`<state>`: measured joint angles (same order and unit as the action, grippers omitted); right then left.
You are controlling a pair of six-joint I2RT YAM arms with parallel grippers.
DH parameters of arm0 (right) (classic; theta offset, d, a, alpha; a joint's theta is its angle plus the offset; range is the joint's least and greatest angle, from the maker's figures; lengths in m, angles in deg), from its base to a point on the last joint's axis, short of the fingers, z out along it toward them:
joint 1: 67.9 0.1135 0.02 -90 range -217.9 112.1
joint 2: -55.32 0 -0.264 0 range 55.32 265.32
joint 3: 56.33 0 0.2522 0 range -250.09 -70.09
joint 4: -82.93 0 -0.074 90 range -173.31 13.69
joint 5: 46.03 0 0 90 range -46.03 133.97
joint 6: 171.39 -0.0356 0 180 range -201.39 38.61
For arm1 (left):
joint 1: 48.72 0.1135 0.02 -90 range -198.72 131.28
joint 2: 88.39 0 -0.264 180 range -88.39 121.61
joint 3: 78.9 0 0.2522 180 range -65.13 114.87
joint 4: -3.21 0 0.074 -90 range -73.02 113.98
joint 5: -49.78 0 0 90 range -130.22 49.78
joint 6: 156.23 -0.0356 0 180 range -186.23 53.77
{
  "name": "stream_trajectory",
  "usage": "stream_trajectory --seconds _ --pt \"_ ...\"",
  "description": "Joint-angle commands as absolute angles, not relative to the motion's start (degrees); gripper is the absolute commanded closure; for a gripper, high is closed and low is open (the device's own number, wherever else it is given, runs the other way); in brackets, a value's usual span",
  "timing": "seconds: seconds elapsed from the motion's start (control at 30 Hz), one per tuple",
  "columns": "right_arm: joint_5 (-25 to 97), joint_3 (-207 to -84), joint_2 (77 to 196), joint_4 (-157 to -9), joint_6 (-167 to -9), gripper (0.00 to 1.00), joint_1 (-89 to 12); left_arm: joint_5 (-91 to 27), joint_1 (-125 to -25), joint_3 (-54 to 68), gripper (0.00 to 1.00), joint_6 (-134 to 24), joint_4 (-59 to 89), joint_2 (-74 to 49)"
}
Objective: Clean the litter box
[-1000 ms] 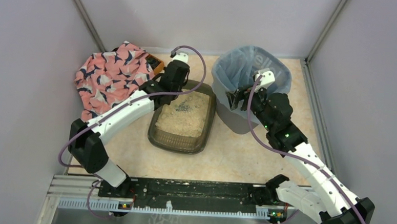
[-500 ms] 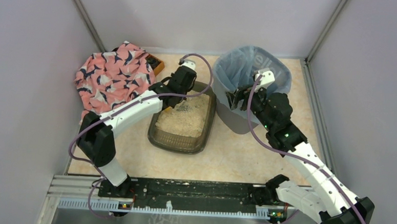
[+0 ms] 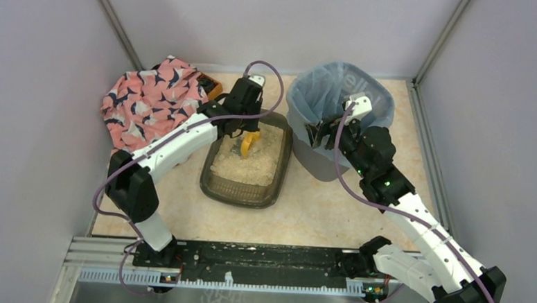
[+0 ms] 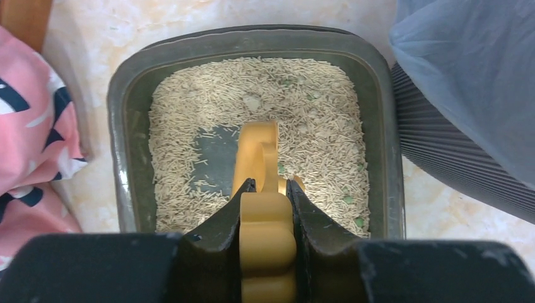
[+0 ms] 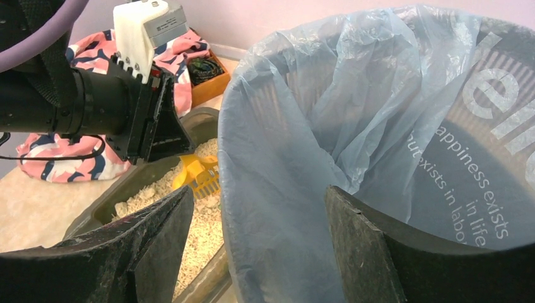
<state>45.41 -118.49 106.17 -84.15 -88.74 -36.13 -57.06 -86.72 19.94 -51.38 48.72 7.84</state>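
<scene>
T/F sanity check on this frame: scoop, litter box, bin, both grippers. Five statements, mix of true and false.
1. The left gripper is shut on the yellow scoop. True.
2. The right gripper straddles the rim of the bin. True.
3. The scoop hangs over the bin. False: it is over the litter box.
4. Litter covers the whole box floor. False: a bare patch shows beside the scoop.
5. A cloth lies between box and bin. False: the pink cloth lies on the box's other side.

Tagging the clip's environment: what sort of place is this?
Probably a lab robot cell, not a home: plain partition walls, a bolted mounting rail, staged litter box and scoop.
</scene>
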Motion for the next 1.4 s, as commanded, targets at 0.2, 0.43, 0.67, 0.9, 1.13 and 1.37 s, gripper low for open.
stream_trajectory --seconds 0.2,0.43,0.67,0.9,1.13,1.37 --pt "47.13 -116.22 106.04 -81.59 -89.43 0.24 -35.71 -38.70 -78.88 16.99 1.00 -45.77 48.48 8.54" --pt "46.94 -116.23 107.39 -82.57 -89.31 0.24 -35.75 -28.37 -70.35 8.47 1.00 -44.10 42.45 2.68" --pt "46.17 -115.72 109.19 -82.87 -89.56 0.24 -35.73 -21.68 -66.18 0.67 1.00 -42.36 37.14 2.11" --pt "46.46 -115.44 110.45 -84.46 -89.61 0.24 -35.74 -11.66 -64.04 -0.98 1.00 -40.19 32.20 10.25" --pt "46.06 -115.82 109.69 -83.96 -89.39 0.24 -35.73 -10.68 -63.27 -1.82 1.00 -39.53 30.35 12.81" --pt "45.08 -115.80 109.75 -84.25 -89.63 0.24 -35.75 2.54 -54.57 -9.85 1.00 -34.31 20.75 8.23"
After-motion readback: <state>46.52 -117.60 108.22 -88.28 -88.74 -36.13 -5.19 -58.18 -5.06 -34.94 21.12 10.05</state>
